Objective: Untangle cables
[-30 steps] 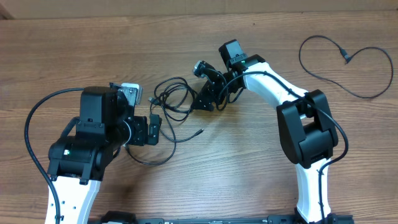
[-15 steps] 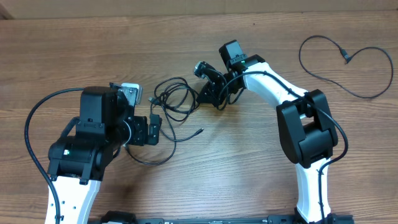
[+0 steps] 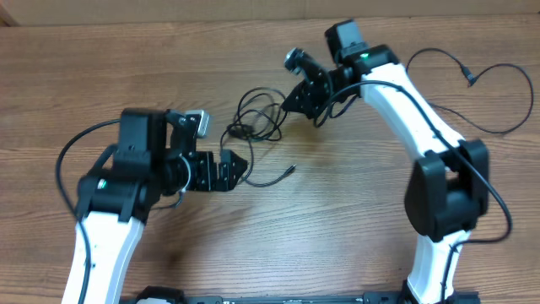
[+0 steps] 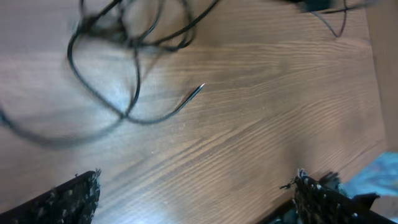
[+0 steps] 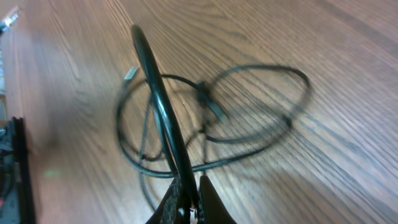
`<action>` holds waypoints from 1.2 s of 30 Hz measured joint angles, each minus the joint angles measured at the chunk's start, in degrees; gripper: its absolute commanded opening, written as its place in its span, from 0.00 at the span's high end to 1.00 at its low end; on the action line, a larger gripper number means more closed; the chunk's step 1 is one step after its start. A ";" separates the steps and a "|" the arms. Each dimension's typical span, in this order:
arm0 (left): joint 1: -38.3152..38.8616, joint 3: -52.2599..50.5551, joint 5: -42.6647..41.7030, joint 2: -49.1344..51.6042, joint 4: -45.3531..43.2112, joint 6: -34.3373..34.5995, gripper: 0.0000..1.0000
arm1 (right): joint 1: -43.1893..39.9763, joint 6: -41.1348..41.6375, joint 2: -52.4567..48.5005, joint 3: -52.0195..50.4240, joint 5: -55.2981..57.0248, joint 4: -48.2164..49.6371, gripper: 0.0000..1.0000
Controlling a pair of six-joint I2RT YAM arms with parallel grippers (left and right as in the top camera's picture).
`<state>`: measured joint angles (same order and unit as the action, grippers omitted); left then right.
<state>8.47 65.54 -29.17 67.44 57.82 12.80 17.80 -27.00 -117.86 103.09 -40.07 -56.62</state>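
The tangled cables (image 3: 253,122) lie as loose black loops on the wooden table between the two arms. One free plug end (image 3: 291,169) points to the right. My right gripper (image 3: 288,105) is at the upper right edge of the tangle. In the right wrist view it (image 5: 194,184) is shut on one cable strand (image 5: 155,93), which rises in a slack bend from the jaws over the loops (image 5: 249,118). My left gripper (image 3: 240,167) is just below the tangle, open and holding nothing. The left wrist view shows its fingers (image 4: 74,199) wide apart over bare wood, with the loops (image 4: 124,74) ahead of them.
A separate black cable (image 3: 472,80) lies in a large open loop at the table's far right, behind the right arm. The table's back edge (image 3: 169,19) runs along the top of the overhead view.
The right gripper closed on a strand and moved up and to the right, dragging the tangle right. The left arm swung right towards the tangle, its jaws staying open.
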 measured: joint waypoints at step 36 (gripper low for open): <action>-2.36 -0.52 0.87 31.36 -23.65 13.40 0.00 | -0.28 0.63 2.21 0.13 0.15 -7.06 0.96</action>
<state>6.11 65.01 -28.29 98.80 34.17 26.20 17.52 -26.37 -115.66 103.22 -39.92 -63.68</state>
